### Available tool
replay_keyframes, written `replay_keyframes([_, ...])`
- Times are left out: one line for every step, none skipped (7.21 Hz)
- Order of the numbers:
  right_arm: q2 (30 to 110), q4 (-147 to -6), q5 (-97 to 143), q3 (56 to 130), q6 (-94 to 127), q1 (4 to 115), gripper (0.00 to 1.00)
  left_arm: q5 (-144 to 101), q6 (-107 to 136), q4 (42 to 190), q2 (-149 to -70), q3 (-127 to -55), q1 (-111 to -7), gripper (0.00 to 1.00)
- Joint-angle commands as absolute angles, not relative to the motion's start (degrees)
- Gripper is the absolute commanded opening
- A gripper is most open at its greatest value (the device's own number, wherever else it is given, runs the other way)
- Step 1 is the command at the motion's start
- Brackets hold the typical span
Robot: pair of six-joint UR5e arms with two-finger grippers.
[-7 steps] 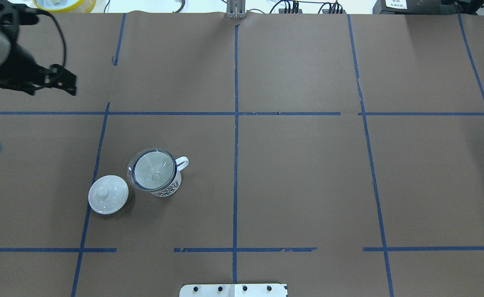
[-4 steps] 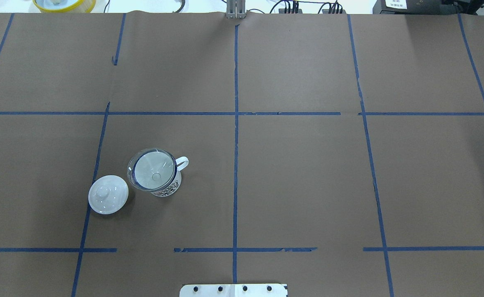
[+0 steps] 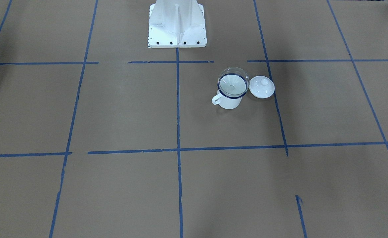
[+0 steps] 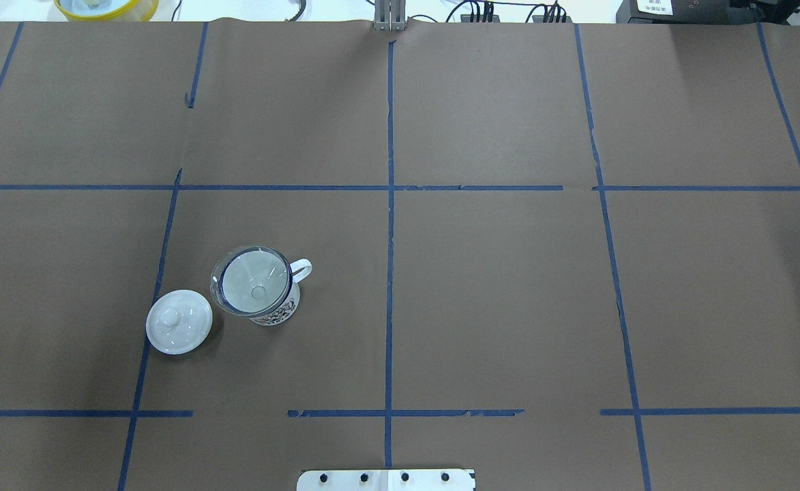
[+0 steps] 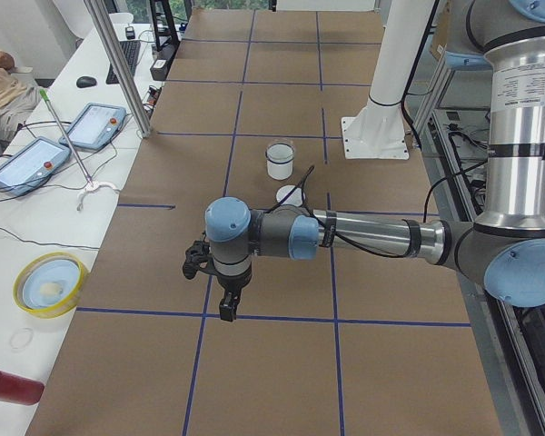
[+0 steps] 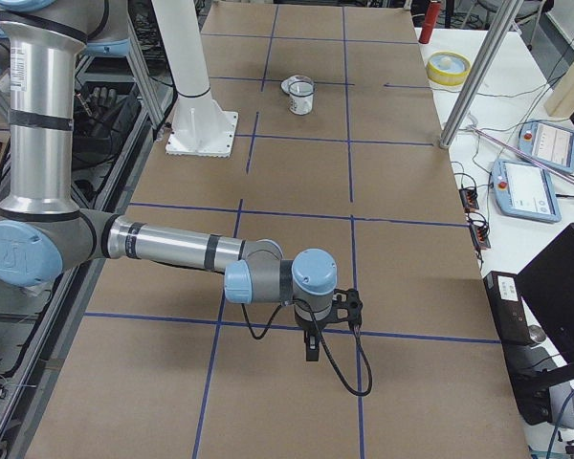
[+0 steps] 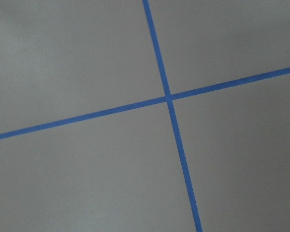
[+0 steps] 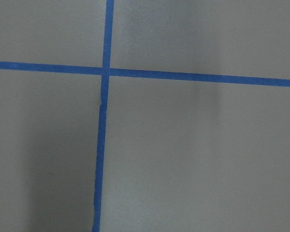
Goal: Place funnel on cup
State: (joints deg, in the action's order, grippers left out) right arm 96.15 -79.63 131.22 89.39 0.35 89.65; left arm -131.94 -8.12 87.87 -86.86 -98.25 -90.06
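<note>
From overhead, the lid (image 4: 179, 322) lies just beside the cup (image 4: 278, 312) at its 8 o'clock, leaving the mouth free. The funnel (image 4: 253, 281) sits in the cup, spout down, so the job looks done. The left gripper (image 5: 227, 307) and right gripper (image 6: 312, 346) hang well apart from it; their jaws are open. Brown paper (image 4: 509, 307) crossed by blue tape lines (image 4: 389, 239) lies under it all.

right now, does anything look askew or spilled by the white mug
Nothing stands out: the clear see-through funnel sits upright in the white enamel blue-rimmed mug, and the round white knobbed lid lies knob-up beside it.
</note>
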Motion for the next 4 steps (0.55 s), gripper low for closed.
replay_keyframes([96.2,-79.6,131.2,89.4,0.4,89.6,1.0,-136.2,-7.9,87.4,-86.7,-98.1,-90.2,1.0])
replay_keyframes([96.2,-79.6,131.2,89.4,0.4,89.6,1.0,-138.8,-7.9,87.3,-86.7,-97.8,-90.0,1.0])
replay_keyframes([96.2,-79.6,131.2,89.4,0.4,89.6,1.0,-138.2,-7.9,87.4,-86.7,-97.6,-90.0,1.0])
replay_keyframes([96.2,-79.6,131.2,89.4,0.4,89.6,1.0,-138.2,-7.9,87.4,-86.7,-98.1,-90.0,1.0])
